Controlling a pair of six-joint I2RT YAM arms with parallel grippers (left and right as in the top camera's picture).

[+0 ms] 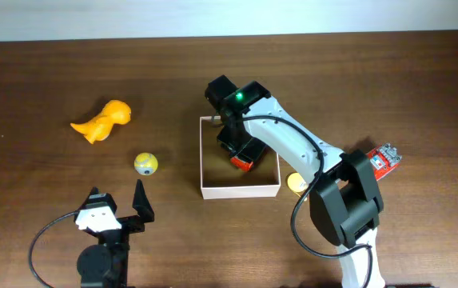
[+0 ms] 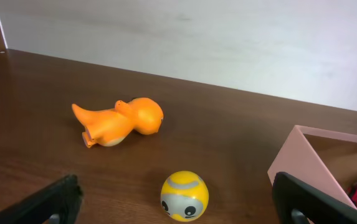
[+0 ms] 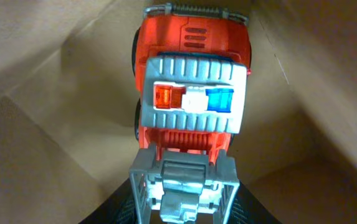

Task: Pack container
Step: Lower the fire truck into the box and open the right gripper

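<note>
The container [image 1: 240,191], a shallow white-walled box with a tan inside [image 3: 47,93], sits mid-table; its corner shows in the left wrist view [image 2: 303,155]. My right gripper [image 1: 236,148] reaches down into it, shut on the grey rear frame of a red toy truck [image 3: 194,81] with a blue and orange light bar. The truck [image 1: 243,161] lies against the box floor. My left gripper [image 1: 117,202] stands wide open near the front edge with nothing held. A yellow ball with a grey face [image 2: 184,196] rests on the table ahead of its fingers.
An orange dinosaur toy [image 1: 105,121] lies on its side at the left [image 2: 119,121], behind the yellow ball [image 1: 145,163]. A small yellow disc [image 1: 296,183] and a red and white item [image 1: 383,158] lie right of the container.
</note>
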